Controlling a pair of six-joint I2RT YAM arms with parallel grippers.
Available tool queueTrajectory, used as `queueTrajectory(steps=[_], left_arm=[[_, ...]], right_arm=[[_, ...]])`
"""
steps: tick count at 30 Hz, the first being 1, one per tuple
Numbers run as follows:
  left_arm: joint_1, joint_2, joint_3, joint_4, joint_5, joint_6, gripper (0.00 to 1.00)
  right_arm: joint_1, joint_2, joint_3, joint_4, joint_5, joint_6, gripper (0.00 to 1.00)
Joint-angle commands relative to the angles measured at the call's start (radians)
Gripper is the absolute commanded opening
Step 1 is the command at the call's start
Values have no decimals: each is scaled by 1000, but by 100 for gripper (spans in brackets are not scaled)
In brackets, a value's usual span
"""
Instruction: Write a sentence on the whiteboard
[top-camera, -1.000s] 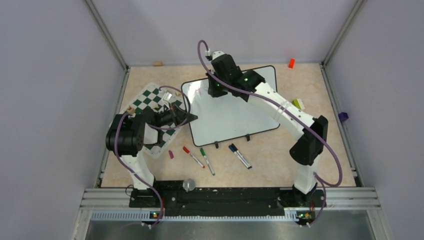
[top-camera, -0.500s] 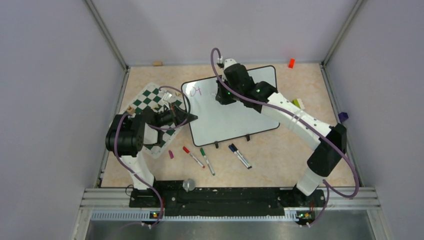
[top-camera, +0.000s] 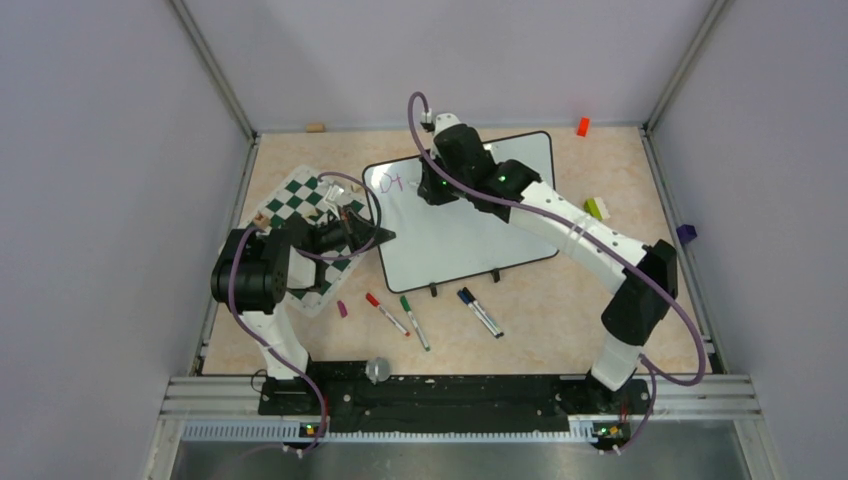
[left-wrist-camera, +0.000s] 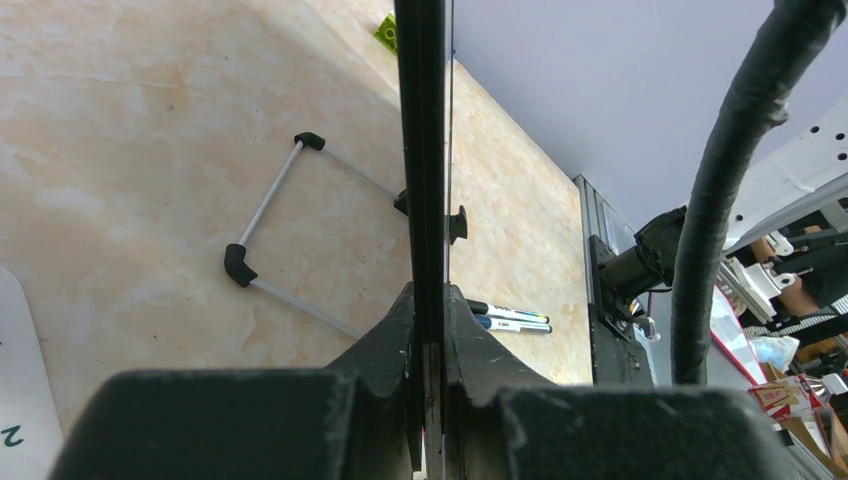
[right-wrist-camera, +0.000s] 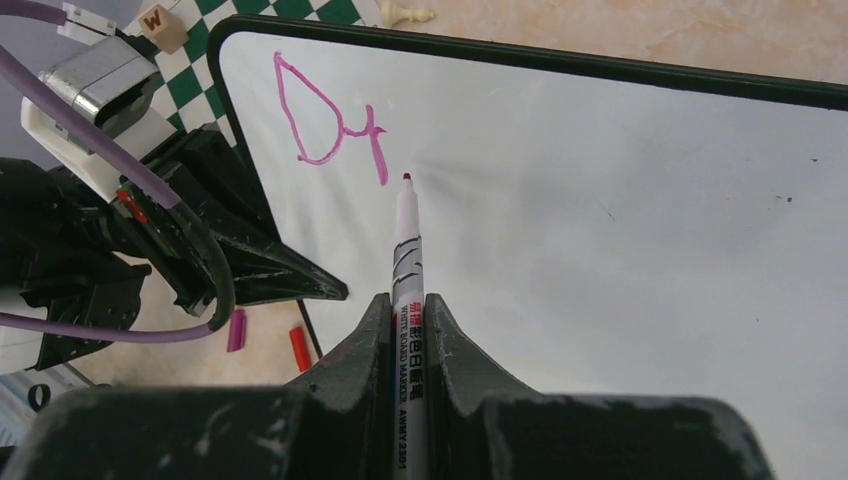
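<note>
The whiteboard (top-camera: 470, 225) lies tilted on the table, glossy white with a thin black frame. My left gripper (top-camera: 378, 237) is shut on its left edge, and in the left wrist view that edge (left-wrist-camera: 425, 150) runs straight up from between the fingers (left-wrist-camera: 395, 330). My right gripper (right-wrist-camera: 405, 300) is shut on a white marker (right-wrist-camera: 408, 255) with a purple tip. It hovers over the board's upper left (top-camera: 432, 190). Of the sentence (right-wrist-camera: 325, 120), two purple-pink letters show, a "D" and a second stroke. The marker tip sits just right of them.
A green-and-white chess mat (top-camera: 305, 200) lies under the left arm. Red (top-camera: 386, 313), green (top-camera: 414, 322) and blue (top-camera: 480, 311) markers and a purple cap (top-camera: 342, 309) lie in front of the board. An orange block (top-camera: 582, 126) and a green block (top-camera: 597, 208) sit at the right.
My right gripper swung right off the board's upper left corner, then came back a little to the left. The left arm has not moved.
</note>
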Motion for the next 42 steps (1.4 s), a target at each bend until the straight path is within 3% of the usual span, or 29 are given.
queueTrajectory(steps=[1,42], left_arm=[[-6,-15,5,93,68,42,0],[-6,-14,1,93,70,44,0]], right_arm=[[8,20,79,34,19,-22,0],[-15,126,224,-104,139,-8,0]])
